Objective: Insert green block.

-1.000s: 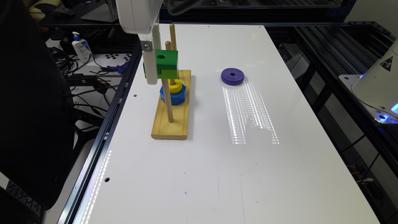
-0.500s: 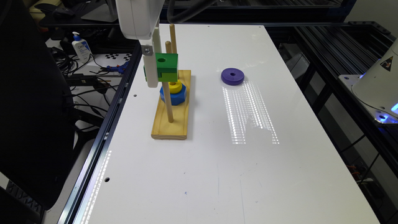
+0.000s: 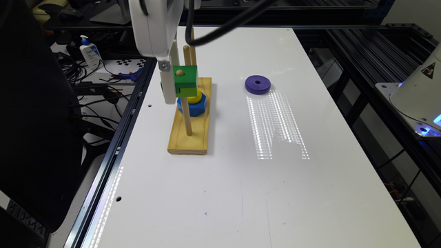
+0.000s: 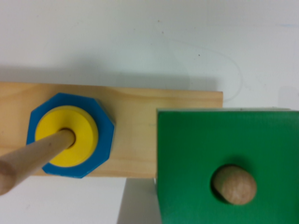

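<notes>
The green block point(image 3: 186, 81) hangs above the wooden base point(image 3: 187, 141) at the exterior view's left. It is level with the top of the nearest peg point(image 3: 186, 117). That peg's rounded tip point(image 4: 233, 185) sits in the hole of the green block point(image 4: 224, 154) and touches the hole's rim. My gripper point(image 3: 182, 88) comes down from above and is shut on the block's sides. On the middle peg point(image 4: 32, 158), a yellow ring point(image 4: 79, 126) lies on a blue octagonal piece point(image 4: 105, 140).
A purple ring point(image 3: 257, 84) lies flat on the white table, to the exterior view's right of the base. A third peg point(image 3: 192, 48) stands behind the block. Past the table's left edge are a black chair point(image 3: 34, 120), cables and a bottle point(image 3: 90, 51).
My gripper has come down a little with the green block. The nearest peg's tip now shows inside the block's hole.
</notes>
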You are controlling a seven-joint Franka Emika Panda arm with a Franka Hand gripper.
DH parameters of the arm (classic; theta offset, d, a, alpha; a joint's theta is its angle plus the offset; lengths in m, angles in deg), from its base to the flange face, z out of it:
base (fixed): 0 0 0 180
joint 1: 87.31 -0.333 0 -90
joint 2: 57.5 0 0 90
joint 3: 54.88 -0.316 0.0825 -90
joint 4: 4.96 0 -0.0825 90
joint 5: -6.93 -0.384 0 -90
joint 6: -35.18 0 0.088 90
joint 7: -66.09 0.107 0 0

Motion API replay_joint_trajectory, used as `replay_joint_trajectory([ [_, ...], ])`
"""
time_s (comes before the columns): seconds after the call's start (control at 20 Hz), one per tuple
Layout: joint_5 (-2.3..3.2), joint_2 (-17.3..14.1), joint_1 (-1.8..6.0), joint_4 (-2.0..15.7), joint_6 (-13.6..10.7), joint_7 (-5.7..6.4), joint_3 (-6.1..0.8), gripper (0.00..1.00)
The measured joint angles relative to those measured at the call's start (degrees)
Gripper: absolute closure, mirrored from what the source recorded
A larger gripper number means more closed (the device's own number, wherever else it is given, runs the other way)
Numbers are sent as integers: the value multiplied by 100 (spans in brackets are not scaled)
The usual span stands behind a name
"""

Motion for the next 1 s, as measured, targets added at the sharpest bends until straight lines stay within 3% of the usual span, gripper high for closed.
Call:
replay_joint_trajectory([
  [1.0,19,-110,-2,-74,108,0,0,100],
])
